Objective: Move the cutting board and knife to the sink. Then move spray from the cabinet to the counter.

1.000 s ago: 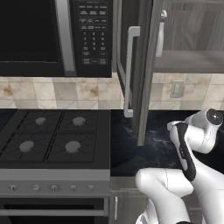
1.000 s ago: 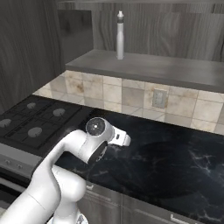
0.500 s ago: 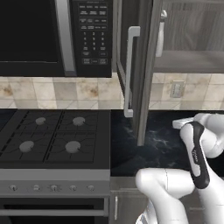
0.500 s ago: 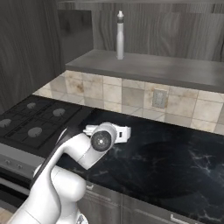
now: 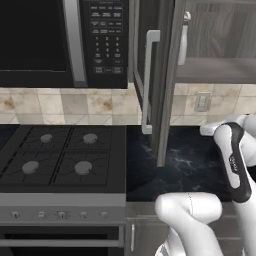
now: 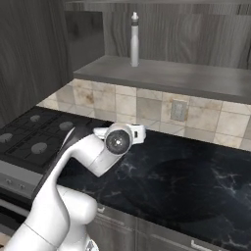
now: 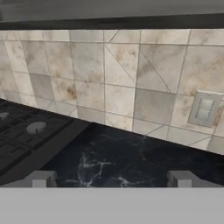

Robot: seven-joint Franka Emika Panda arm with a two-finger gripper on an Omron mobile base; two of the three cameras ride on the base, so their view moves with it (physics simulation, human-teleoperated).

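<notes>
Gripper: its two finger tips (image 7: 39, 179) stand wide apart at the bottom of the hand view, with nothing between them; the gripper (image 7: 111, 180) hangs above the counter, pointed at the tiled backsplash (image 7: 109, 83).
Spray: the slim pale bottle (image 6: 134, 40) stands upright on the inner shelf (image 6: 166, 76) of the cabinet, near the shelf's left end and toward its back; in the left base view only a strip of it (image 5: 183, 40) shows past the edge of the door.
Cabinet: the grey wood-grain door (image 5: 162, 75) is swung open, edge-on in the left base view, its long white bar handle (image 5: 147, 82) facing the microwave (image 5: 65, 42).
Counter: the black marble-look top (image 6: 186, 181) runs from the right edge of the stove to the wall, bare beneath the open cabinet.
Stove: the black gas cooktop (image 5: 60, 155) adjoins the counter's left edge, below the microwave.
Outlet: a pale wall plate (image 7: 203, 108) sits in the backsplash above the counter's back edge.
Arm: the white forearm (image 6: 95, 152) bends over the counter's front-left corner.
</notes>
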